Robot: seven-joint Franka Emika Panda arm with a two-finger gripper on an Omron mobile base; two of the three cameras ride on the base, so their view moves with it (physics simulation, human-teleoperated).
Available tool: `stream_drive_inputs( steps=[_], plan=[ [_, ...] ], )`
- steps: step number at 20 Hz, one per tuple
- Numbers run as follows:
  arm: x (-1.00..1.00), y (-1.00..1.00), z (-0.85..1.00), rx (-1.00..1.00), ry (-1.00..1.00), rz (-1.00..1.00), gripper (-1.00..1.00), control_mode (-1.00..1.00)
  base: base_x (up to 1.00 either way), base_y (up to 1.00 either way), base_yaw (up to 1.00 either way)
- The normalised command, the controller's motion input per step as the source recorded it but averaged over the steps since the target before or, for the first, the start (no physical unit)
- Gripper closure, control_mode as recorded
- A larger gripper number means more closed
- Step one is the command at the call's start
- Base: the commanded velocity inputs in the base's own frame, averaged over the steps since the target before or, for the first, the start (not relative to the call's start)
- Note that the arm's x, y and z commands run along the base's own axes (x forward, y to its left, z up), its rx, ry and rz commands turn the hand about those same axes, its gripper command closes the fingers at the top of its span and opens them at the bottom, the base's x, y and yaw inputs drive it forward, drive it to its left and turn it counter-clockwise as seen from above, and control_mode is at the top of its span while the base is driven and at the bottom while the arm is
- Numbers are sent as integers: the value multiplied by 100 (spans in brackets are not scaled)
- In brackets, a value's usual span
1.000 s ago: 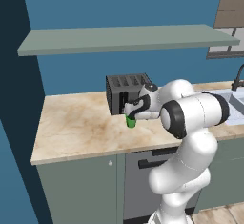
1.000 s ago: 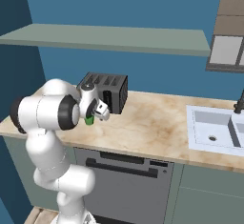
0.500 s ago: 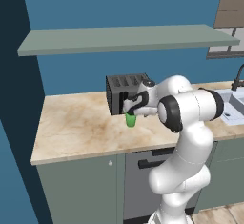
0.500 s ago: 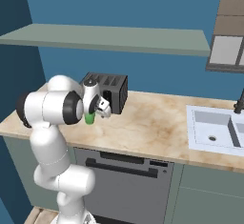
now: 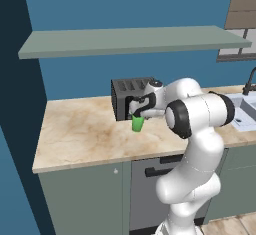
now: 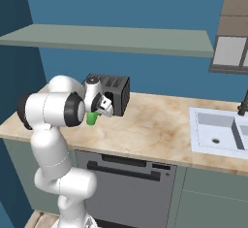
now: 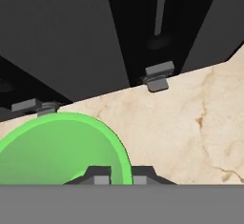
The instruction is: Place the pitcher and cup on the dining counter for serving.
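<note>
While the gripper pinches the cup by its rim, one fingertip inside and one outside, the cup hangs below it, just in front of the toaster, over the marbled counter.

No legible text, labels or numbers anywhere.

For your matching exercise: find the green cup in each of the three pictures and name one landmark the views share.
Left base view: the cup is at centre, under the tool, before the toaster.
Right base view: centre-left, cup beside the arm's elbow.
Hand view: lower left, rim open to the camera.
Shared landmark: the black toaster.
</note>
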Motion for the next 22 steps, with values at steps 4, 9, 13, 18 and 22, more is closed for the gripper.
stream_drive_inputs(
  steps=[4,9,13,18,22],
  plan=[
    [-11,0,0,0,-1,0,100,-100,0,0,0],
    [-37,0,14,0,-12,0,100,-100,0,0,0],
    [-71,0,53,0,-29,0,100,-100,0,0,0],
    [-79,-4,74,0,-27,0,100,-100,0,0,0],
    [-71,-20,79,0,-12,0,100,-100,0,0,0]
  ],
)
